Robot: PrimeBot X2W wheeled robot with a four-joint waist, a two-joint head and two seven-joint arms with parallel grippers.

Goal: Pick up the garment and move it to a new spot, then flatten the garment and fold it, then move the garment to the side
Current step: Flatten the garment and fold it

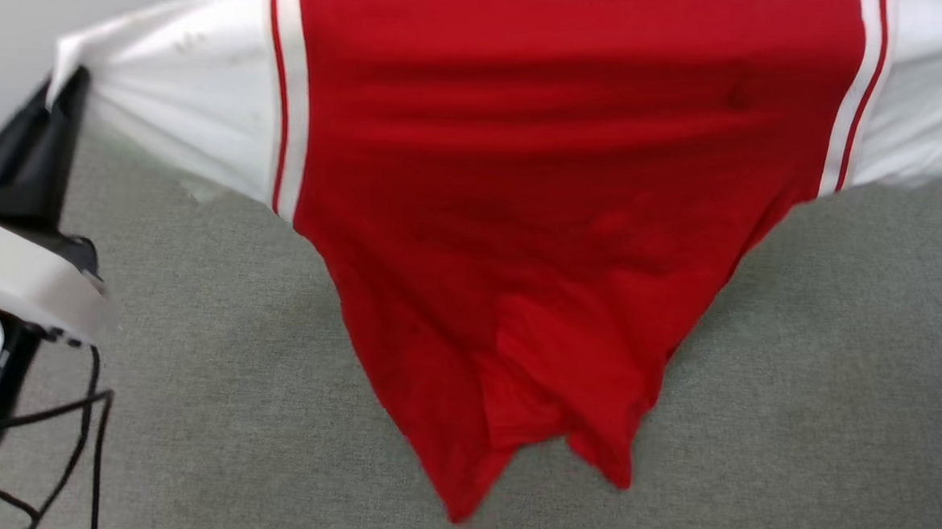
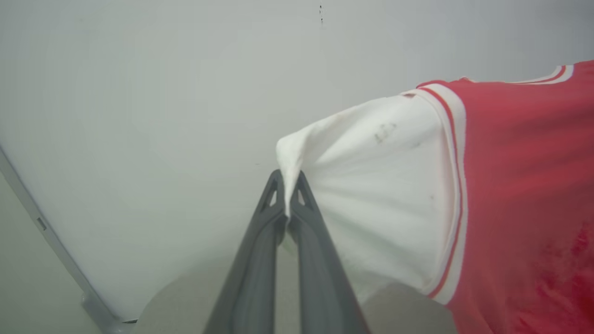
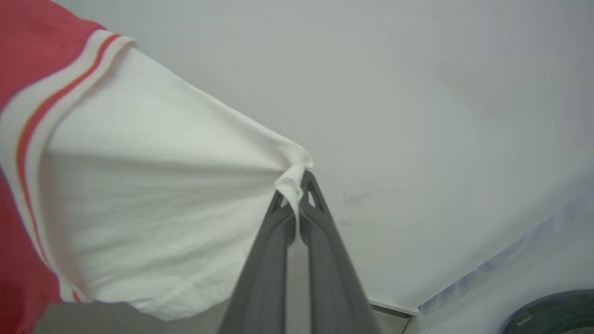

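My left tool (image 2: 288, 185) and right tool (image 3: 297, 185) are pinching the red white-sleeved jersey T-shirt (image 1: 524, 179) by seemingly shallow sleeve-tip bites, risking a slip.

Grey-green felt-like surface (image 1: 792, 443), garment (image 1: 524, 179) hem reaching down to it (contact unclear)

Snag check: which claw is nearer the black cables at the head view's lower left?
Left. The left claw pinches a sleeve of the garment above the cables; the right claw pinches the far sleeve, across the shirt.
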